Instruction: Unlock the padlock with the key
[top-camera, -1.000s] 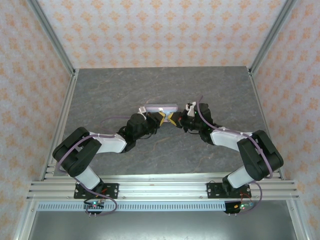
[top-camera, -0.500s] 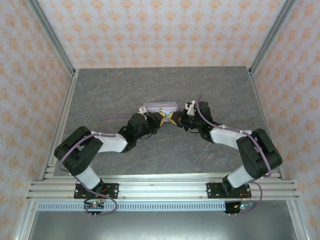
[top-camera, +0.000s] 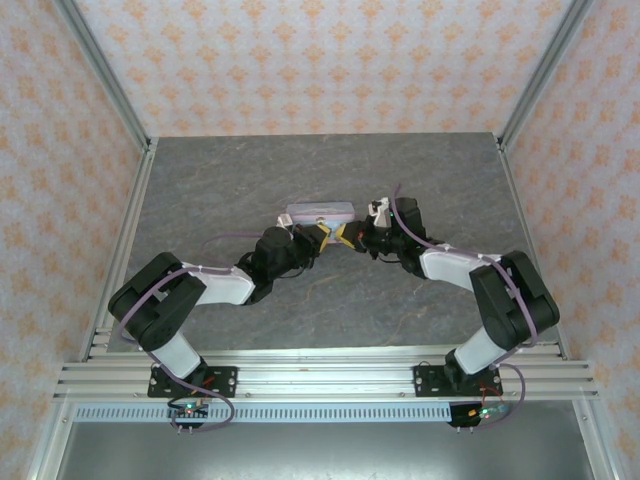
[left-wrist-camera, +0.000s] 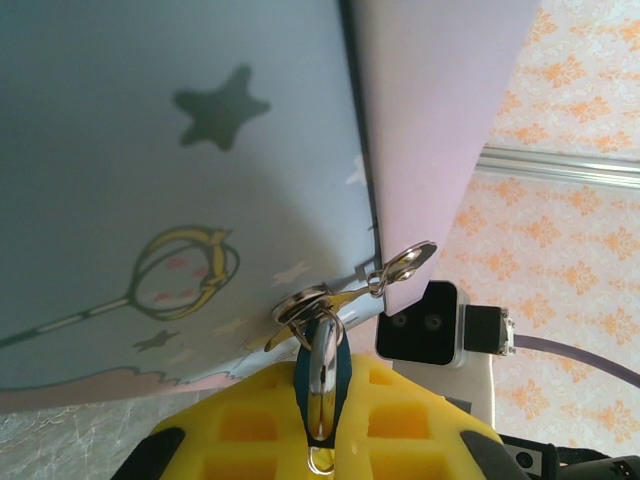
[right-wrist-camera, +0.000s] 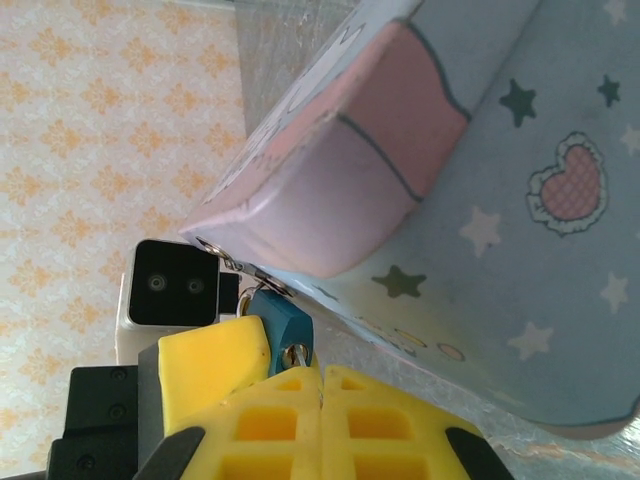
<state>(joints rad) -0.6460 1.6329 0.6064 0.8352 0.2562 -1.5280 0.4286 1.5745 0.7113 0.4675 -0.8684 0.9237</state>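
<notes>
The small teal-blue padlock (left-wrist-camera: 338, 372) hangs by its chrome shackle (left-wrist-camera: 322, 385) from the clasp ring of the pastel tin (top-camera: 320, 213). My left gripper (left-wrist-camera: 322, 412) is shut on the padlock's body, its yellow fingers (left-wrist-camera: 240, 425) on either side. In the right wrist view the padlock (right-wrist-camera: 281, 322) shows its brassy keyhole, and the key (right-wrist-camera: 300, 354) sits in that keyhole. My right gripper (right-wrist-camera: 322, 380) is shut on the key, its pads pressed together just below the lock. From above, the left gripper (top-camera: 323, 237) and right gripper (top-camera: 346, 237) meet tip to tip in front of the tin.
The tin (right-wrist-camera: 480, 200), blue with stars and a pink end, looms close above both wrists. It stands mid-table on the grey mat (top-camera: 200, 190). Patterned walls and metal frame posts (top-camera: 105, 70) enclose the table on three sides.
The right arm's elbow and forearm have shifted slightly to the left. Both grippers stay shut at the lock, and the tin has barely moved.
</notes>
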